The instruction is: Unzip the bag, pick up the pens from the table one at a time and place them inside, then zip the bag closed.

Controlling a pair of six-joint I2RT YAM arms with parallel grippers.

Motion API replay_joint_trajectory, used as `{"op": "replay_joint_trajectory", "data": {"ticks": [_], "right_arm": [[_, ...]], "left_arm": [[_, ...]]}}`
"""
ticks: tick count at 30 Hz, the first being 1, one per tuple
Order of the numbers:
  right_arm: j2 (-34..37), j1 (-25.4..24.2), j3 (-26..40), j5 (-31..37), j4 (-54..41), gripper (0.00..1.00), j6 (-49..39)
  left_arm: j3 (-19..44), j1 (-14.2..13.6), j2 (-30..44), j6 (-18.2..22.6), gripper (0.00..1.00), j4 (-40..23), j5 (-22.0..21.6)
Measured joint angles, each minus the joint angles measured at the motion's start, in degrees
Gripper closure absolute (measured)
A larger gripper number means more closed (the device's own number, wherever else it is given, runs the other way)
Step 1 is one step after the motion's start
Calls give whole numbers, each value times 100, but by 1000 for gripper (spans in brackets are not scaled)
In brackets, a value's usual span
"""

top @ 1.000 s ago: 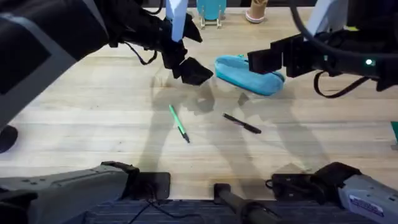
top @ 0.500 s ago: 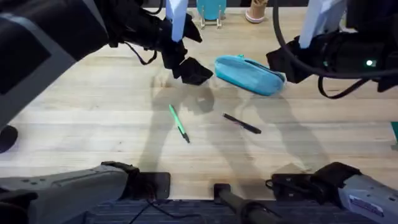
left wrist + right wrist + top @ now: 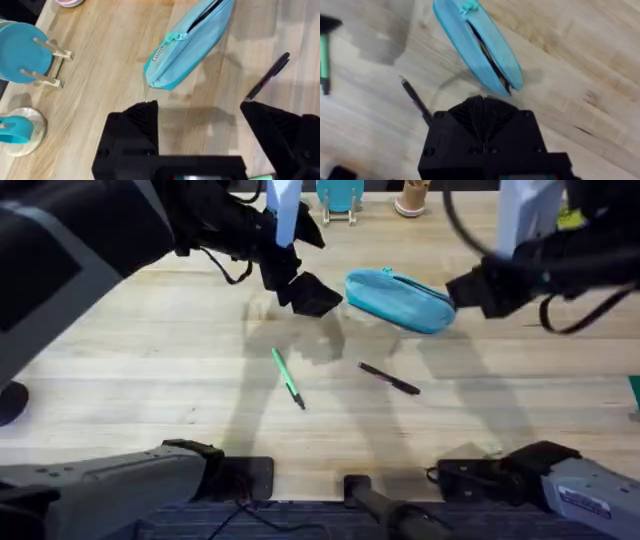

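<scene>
Lying across the far middle of the desk (image 3: pixel 150 380), the teal bag (image 3: pixel 400 300) has its zipper partly parted, with the left hand (image 3: pixel 200 107) hovering just beside one end, fingers spread wide, and the right hand (image 3: pixel 470 288) near the other end, fingers pressed together. Nearer the arm bases, the green pen (image 3: pixel 288 378) and the black pen (image 3: pixel 390 379) lie apart on the bare wood

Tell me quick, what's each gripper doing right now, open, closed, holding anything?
Left gripper: open, holding nothing, hovering beside the bag.
Right gripper: closed, holding nothing, at the bag's end.
</scene>
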Motion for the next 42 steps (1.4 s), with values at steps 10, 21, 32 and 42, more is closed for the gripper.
{"op": "replay_joint_trajectory", "data": {"ticks": [10,21,32,42], "right_arm": [[1354,-291,1202,-421,-637,973,-132],[1921,-291,1300,-234,-284,972,-548],[2414,-291,1311,-177,-287,969,-562],[3147,-291,1311,-174,-96,969,-562]], "left_arm": [[0,-2,2,0,7,0,-1],[0,0,0,0,8,0,-1],[0,0,2,0,8,0,-2],[0,0,1,0,8,0,-2]]}}
